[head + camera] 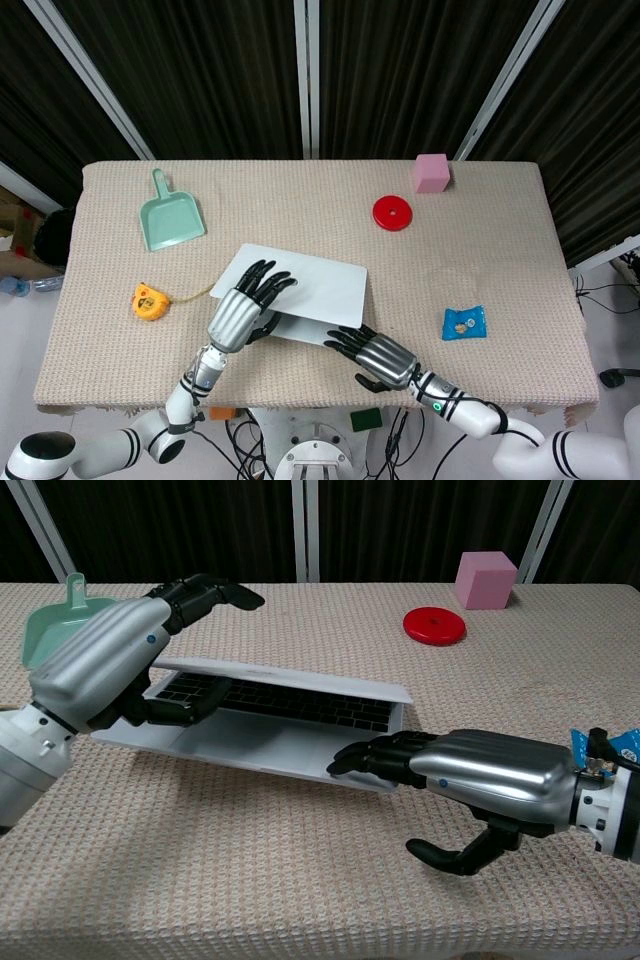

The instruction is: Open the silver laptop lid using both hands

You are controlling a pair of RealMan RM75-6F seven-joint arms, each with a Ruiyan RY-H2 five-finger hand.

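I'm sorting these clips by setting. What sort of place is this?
Probably a robot test lab, not a home or office: black curtains enclose a cloth-covered table holding unrelated props such as a dustpan, pink cube and laptop.

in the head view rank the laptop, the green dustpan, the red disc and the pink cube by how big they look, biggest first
1. laptop
2. green dustpan
3. red disc and pink cube: they look about alike, so I would not rank them.
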